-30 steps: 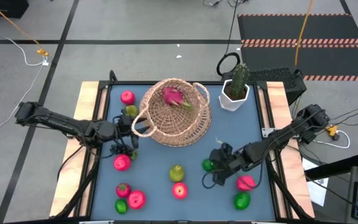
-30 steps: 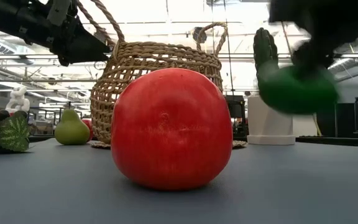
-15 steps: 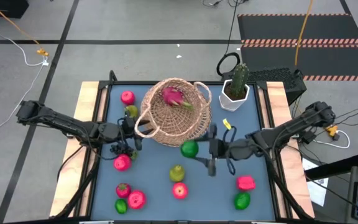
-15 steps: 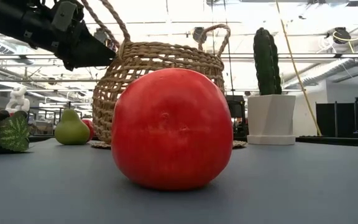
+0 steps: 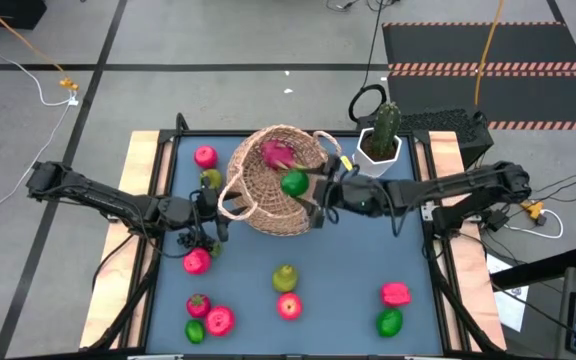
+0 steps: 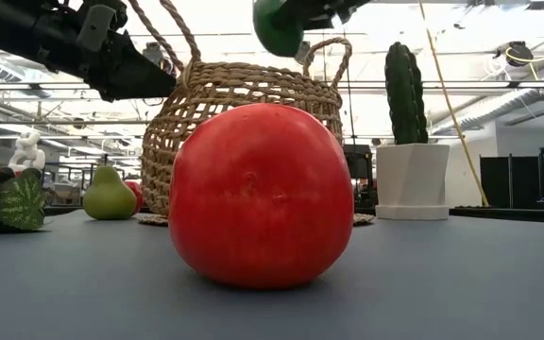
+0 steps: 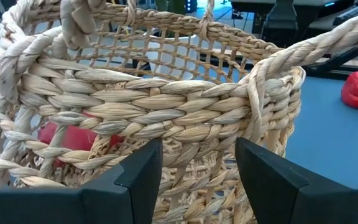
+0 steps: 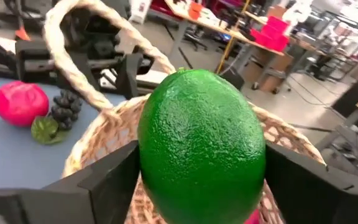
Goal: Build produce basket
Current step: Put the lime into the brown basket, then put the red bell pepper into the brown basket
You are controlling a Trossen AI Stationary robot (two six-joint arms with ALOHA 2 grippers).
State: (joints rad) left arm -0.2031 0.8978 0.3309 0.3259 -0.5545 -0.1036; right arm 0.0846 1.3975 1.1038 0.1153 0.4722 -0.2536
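Blue tabletop (image 5: 363,270) with wooden side rails, set on grey workshop floor; striped mat and cables beyond. Basket (image 5: 268,205): woven wicker, upright at far centre, open mouth upward for loading; dragon fruit (image 5: 276,152) already inside. Right gripper (image 5: 313,187): reaching in from the right, pinching a green lime (image 5: 294,184) between both fingers, held above the basket's near-right rim, judged poised for release into the opening; same lime seen high over the rim in the low view (image 6: 277,24). Left gripper (image 7: 197,162): fingers spread, pressed close to the basket's left wall by the loop handle (image 5: 230,205), judged to be steadying the basket against tipping; nothing clamped between fingers. Loose produce on tabletop: pink apple (image 5: 205,156) far left; grape bunch (image 5: 190,240) and red fruit (image 5: 197,262) near the left gripper; pear (image 5: 285,277) and red apple (image 5: 289,306) centre front; second lime (image 5: 390,322) and pink fruit (image 5: 395,294) front right; further pieces front left. Potted cactus (image 5: 380,135) in white pot, far right, not part of load. Brands, labels, writing: none legible.
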